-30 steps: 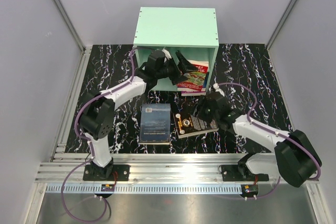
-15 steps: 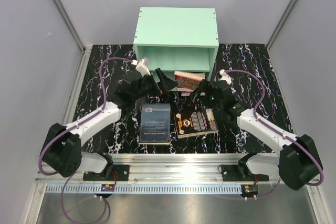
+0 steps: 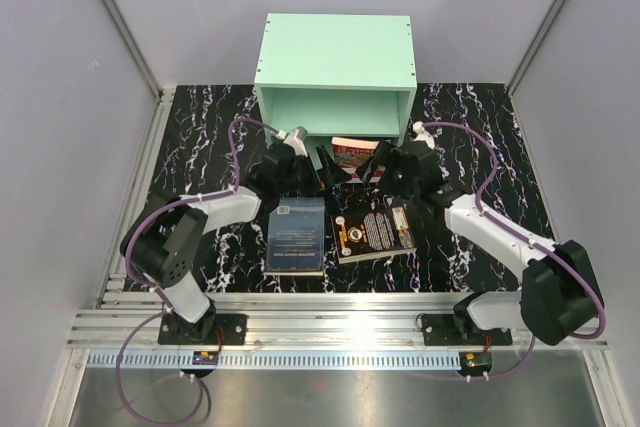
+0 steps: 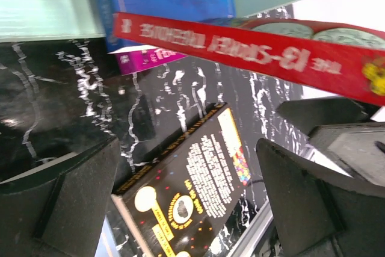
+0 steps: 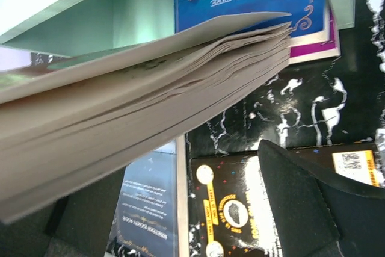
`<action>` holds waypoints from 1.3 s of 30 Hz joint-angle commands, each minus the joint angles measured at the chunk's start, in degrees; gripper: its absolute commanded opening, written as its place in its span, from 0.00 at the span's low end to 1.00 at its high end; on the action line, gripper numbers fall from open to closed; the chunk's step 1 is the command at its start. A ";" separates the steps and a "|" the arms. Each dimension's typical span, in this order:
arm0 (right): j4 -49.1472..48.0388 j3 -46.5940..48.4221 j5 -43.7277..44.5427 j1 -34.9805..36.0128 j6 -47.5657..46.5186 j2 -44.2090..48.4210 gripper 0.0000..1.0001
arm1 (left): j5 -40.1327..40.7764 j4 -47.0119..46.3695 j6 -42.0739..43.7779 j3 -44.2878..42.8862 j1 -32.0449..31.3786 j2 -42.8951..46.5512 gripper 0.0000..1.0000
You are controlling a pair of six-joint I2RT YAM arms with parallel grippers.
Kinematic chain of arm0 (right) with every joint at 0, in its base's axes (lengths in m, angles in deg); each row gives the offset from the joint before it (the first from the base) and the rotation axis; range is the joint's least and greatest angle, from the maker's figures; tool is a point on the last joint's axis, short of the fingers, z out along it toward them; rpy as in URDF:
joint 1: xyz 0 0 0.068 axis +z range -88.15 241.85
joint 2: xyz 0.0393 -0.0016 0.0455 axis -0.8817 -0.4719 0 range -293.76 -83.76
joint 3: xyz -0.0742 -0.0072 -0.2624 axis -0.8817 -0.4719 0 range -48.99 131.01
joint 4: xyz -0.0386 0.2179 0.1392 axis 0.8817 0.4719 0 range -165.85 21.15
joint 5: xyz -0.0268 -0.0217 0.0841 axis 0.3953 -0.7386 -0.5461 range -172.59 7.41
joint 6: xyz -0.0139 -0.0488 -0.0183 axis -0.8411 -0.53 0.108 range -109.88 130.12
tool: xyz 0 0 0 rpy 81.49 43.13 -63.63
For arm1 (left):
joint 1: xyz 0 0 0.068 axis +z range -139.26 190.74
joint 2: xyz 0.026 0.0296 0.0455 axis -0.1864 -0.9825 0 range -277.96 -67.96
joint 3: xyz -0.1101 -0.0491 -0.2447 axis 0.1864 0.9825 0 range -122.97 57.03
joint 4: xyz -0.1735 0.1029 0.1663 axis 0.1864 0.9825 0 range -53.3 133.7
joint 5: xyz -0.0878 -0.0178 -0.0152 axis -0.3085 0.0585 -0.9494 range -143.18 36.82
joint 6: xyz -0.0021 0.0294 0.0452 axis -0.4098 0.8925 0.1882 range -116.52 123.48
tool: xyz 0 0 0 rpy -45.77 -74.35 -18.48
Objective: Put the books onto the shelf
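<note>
1. Both sets of jaws gaped empty. Our left gripper (image 3: 322,165) and right gripper (image 3: 376,165) flanked the red "13-Storey Treehouse" (image 3: 354,152), which poked out of the shelf (image 3: 337,52).
2. We reckoned the next move was a pinch on the red book, 6 o'clock of it.

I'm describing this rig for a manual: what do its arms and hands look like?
The left arm and right arm have white links, bulky black joints and a purple cable each. The left hand and right hand are black with blocky fingers.
</note>
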 commanded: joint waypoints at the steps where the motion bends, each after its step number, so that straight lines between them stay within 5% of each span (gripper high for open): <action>1: -2.73 0.97 -2.53 -0.38 1.70 1.78 0.96 | -1.57 -6.39 -0.75 -1.53 -0.43 -0.06 0.99; 12: -6.77 -2.98 -4.38 -0.38 5.14 13.91 0.97 | -0.87 -6.56 -1.89 -1.44 -1.48 -1.46 0.99; 27: -8.26 -4.74 -5.96 -0.38 9.17 12.07 0.97 | 1.68 -7.26 -3.21 2.43 -4.47 0.20 0.99; 39: -25.39 -19.93 -15.01 -0.38 22.26 17.87 1.00 | 4.58 -8.84 -6.02 9.89 -8.42 2.32 0.99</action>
